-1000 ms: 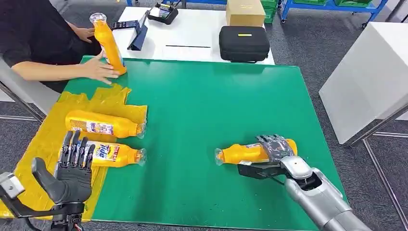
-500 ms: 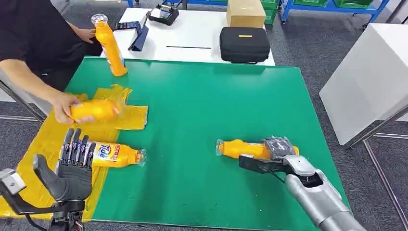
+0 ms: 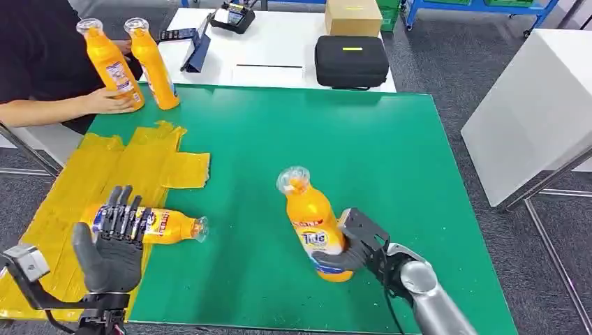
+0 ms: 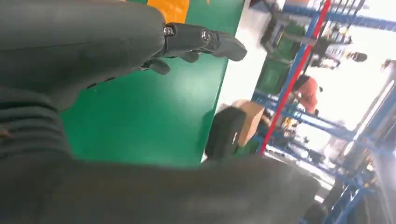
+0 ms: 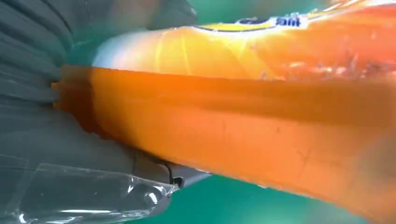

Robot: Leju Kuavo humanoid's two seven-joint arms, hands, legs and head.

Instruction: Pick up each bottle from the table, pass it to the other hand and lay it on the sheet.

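The right hand (image 3: 356, 246) grips an orange bottle (image 3: 313, 225) low on its body at the table's (image 3: 391, 153) five o'clock, cap tilted toward eleven, probably readying a handover. The left hand (image 3: 112, 246), fingers spread and empty, waits at seven o'clock above the yellow sheet (image 3: 63, 209). The bottle is glossy orange with a clear cap.

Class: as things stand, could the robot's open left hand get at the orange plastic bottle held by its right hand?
Probably yes: bare green table separates the left hand from the orange plastic bottle gripped by the right hand.
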